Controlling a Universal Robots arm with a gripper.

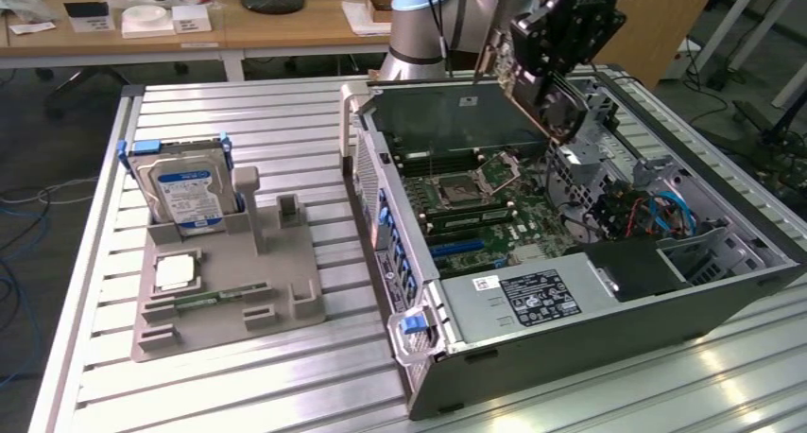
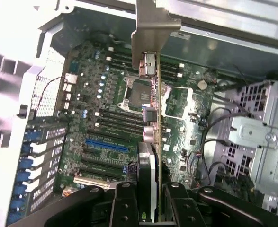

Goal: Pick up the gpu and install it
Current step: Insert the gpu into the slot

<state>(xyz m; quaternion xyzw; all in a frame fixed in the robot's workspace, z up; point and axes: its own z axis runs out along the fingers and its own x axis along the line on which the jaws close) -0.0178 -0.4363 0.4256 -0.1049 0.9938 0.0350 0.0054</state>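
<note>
The black end effector [image 2: 148, 205] is clamped on the thin, dark, rectangular gpu [image 2: 150, 94], seen edge-on. The card's long axis runs straight out from the fingers, silver bracket farthest. It hangs above the green motherboard [image 2: 96, 109] in the open grey computer case [image 1: 606, 348] on the slatted metal counter [image 1: 252, 121], crossing the blue slot's [image 2: 105, 144] direction. The arm reaches down from above.

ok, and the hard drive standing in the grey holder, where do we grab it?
I'd take its upper half, from straight above, pinching the two flat faces. The hard drive stands upright with its lower end in the holder slot, and blue rails cover the side edges.
</note>
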